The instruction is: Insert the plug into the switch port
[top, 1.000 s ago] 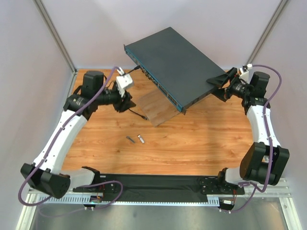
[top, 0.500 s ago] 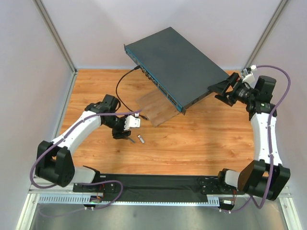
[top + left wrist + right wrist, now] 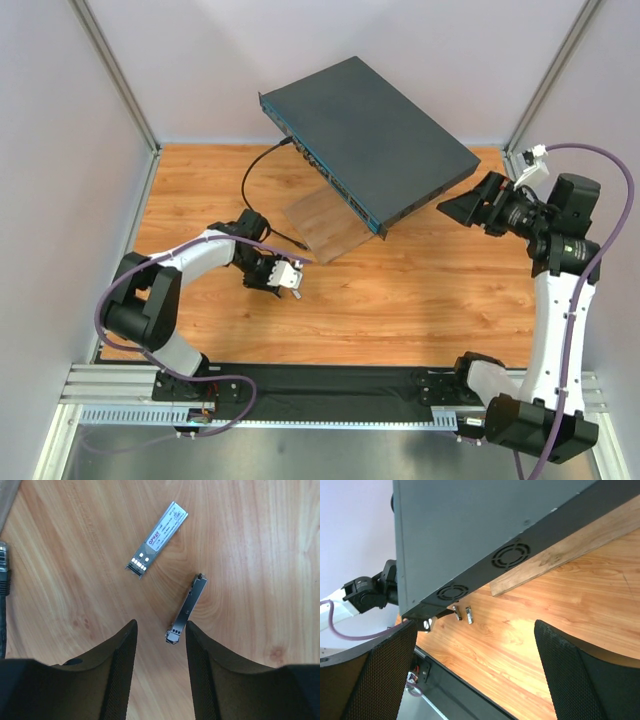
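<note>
Wood tabletop [image 3: 420,290], switch [image 3: 370,130] propped on a pale board [image 3: 325,225].
Left gripper [image 3: 161,625] is held apart over the grey plug [image 3: 187,607] on the wood; right gripper [image 3: 475,625] is spread wide beside the switch.

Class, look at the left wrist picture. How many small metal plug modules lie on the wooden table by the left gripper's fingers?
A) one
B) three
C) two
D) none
C: two lie on the table, a labelled module and a slimmer module, just ahead of the left gripper, whose jaws stand apart and hold nothing.
</note>
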